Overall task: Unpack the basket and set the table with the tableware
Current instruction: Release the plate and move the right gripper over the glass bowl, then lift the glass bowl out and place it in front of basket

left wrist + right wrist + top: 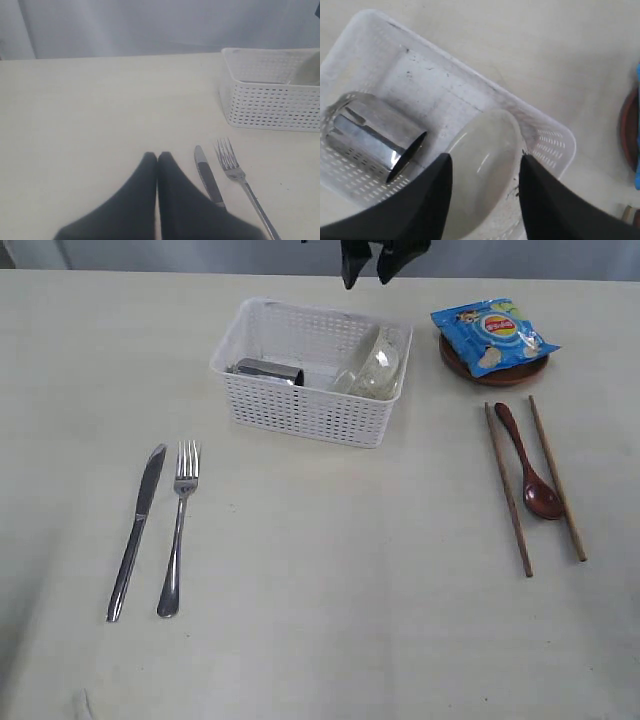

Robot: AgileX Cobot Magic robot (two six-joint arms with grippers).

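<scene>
Tableware is partly laid out on the pale desk [320,640]. Nearest, on the left, a steel knife [135,535] and fork [178,530] lie side by side, handles at the near end. On the right, a wooden spoon [528,465] lies between two chopsticks [508,490]. My left hand [158,156], fingers pressed together and holding nothing, is near the knife. Farther back, mid-desk, the white basket [300,415] holds a steel cup [268,371] lying on its side at its left end. A white bowl [375,365] is tipped on edge against its right end wall. To the basket's right, a blue chip bag [492,332] lies on the small brown plate [495,377]. Farthest back, my right hand [366,278] hangs above the basket, fingers partly open and empty. The bowl lies straight beneath it, framed between the fingers. I judge the right hand much the nearer for lifting the bowl.
</scene>
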